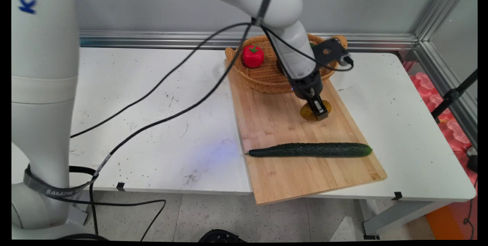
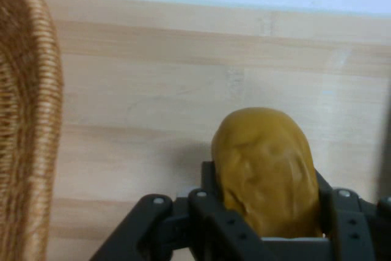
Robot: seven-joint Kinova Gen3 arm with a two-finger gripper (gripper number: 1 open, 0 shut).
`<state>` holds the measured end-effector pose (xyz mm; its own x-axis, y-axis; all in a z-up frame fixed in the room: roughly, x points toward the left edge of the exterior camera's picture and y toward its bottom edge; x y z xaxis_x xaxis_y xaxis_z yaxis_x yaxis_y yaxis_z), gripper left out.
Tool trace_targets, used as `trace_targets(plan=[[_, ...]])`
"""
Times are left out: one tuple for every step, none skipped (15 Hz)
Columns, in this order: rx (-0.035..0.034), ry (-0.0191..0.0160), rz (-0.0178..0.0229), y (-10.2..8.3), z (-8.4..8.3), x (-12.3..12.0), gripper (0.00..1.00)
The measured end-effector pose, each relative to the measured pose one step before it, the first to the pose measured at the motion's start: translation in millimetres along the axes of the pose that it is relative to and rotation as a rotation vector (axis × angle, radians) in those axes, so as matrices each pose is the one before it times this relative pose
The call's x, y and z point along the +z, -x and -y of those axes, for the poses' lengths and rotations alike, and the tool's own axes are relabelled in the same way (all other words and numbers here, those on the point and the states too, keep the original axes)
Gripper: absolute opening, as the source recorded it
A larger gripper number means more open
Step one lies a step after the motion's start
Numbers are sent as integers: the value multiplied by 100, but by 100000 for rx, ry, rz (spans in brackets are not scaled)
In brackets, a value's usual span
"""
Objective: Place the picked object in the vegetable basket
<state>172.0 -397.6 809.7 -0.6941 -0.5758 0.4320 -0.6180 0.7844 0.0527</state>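
Your gripper [image 1: 319, 109] pinches the potato [image 2: 266, 166] low on the cutting board [image 1: 289, 154], just beside the wicker basket [image 1: 263, 76]. Its rounded, lumpy skin could let it slip sideways.

Mustard-yellow potato [image 2: 266, 169]; dark green cucumber [image 1: 310, 150]; red pepper [image 1: 252, 55]; tan basket [image 1: 263, 76].

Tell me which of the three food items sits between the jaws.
The yellow-brown potato, clasped by the gripper on the cutting board. The cucumber lies free nearer the front; the red pepper sits in the basket.
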Motion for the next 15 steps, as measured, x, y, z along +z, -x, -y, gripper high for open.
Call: trace_targets(plan=[[342, -59, -1028, 102, 48, -1036, 0], [480, -153, -1230, 101, 75, -1366, 0], [414, -195, -1328, 26, 95, -1434, 0], [230, -218, -1100, 22, 111, -1262, 0], [-99, -285, -1241, 53, 197, -1500, 0], [-202, -344, -1228, 22, 240, -1453, 0], [-383, -398, -915, 49, 289, -1173, 0], [-631, -631, -1136, 43, 446, -1317, 0], [-645, -782, -970, 50, 530, -1165, 0], [-567, -710, -787, 19, 505, -871, 0], [-301, -579, -576, -14, 358, -520, 0], [-430, -859, -791, -42, 575, -640, 0], [-111, -644, -526, -54, 398, -335, 0], [-119, -980, -795, -132, 626, -391, 0], [276, -812, -640, -156, 513, -196, 0]])
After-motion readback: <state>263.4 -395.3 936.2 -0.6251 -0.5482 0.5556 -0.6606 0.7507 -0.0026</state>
